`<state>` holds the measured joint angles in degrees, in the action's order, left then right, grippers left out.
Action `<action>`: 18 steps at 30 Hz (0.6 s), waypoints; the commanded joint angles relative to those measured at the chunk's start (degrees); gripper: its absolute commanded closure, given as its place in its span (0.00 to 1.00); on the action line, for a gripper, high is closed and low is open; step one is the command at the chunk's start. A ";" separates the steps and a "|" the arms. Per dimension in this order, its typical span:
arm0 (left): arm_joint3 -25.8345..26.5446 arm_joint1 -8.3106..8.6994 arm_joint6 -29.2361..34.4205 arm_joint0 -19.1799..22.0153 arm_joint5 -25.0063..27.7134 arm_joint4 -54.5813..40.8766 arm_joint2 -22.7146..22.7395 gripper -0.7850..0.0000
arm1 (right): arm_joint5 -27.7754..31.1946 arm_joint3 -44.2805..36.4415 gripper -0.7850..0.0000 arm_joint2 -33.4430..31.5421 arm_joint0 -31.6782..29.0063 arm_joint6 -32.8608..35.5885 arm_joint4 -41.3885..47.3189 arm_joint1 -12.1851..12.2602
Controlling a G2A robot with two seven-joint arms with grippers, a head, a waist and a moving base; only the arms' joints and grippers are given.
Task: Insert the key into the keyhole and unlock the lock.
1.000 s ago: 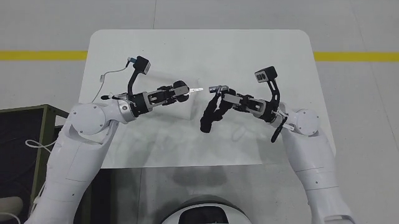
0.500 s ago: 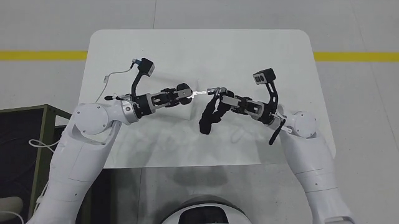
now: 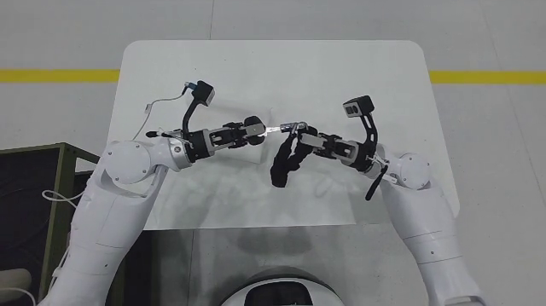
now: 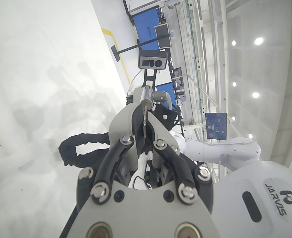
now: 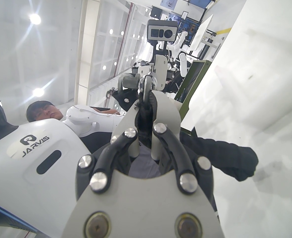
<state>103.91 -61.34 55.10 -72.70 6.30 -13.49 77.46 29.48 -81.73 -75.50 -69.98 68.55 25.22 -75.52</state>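
Observation:
Above the middle of the white table (image 3: pixel 341 67), my left gripper (image 3: pixel 258 128) is shut on a thin silver key (image 3: pixel 271 127) whose blade points toward the other arm. My right gripper (image 3: pixel 300 133) is shut on the lock (image 3: pixel 293 125), a metal cylinder with a black fabric-covered cable loop (image 3: pixel 283 161) hanging from it. In the left wrist view the key (image 4: pixel 144 122) runs between the fingers, and its tip meets the round keyhole face of the lock (image 4: pixel 148 104). In the right wrist view the lock's metal head (image 5: pixel 146 85) sticks out past the fingertips.
A dark green box (image 3: pixel 34 178) stands beside the table's left edge. A yellow floor line (image 3: pixel 60 75) runs under the table. The cable loop's lower end (image 5: pixel 235 159) hangs close over the tabletop.
Both grippers have drawn closer together. The gap between the key's tip and the lock has closed, and they now meet.

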 commanded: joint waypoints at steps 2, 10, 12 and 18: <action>0.04 -0.11 0.26 0.03 -0.07 0.13 -0.04 1.00 | 0.04 -0.22 1.00 0.16 0.16 0.45 -0.13 0.18; 0.10 -0.46 0.81 0.27 0.13 0.06 -0.28 1.00 | 0.18 -1.02 1.00 0.10 0.51 0.37 -1.44 0.69; 0.11 -0.54 0.91 0.28 0.27 0.10 -0.33 1.00 | 0.29 -1.25 1.00 0.14 0.44 -0.35 -1.74 0.77; 0.38 -0.72 0.55 0.24 0.98 2.04 -0.21 1.00 | 1.18 -1.81 1.00 0.60 0.46 -2.10 -4.48 1.02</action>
<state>104.18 -62.02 55.95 -72.39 7.18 -11.94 77.20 30.43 -83.42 -74.98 -69.55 66.79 21.62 -74.56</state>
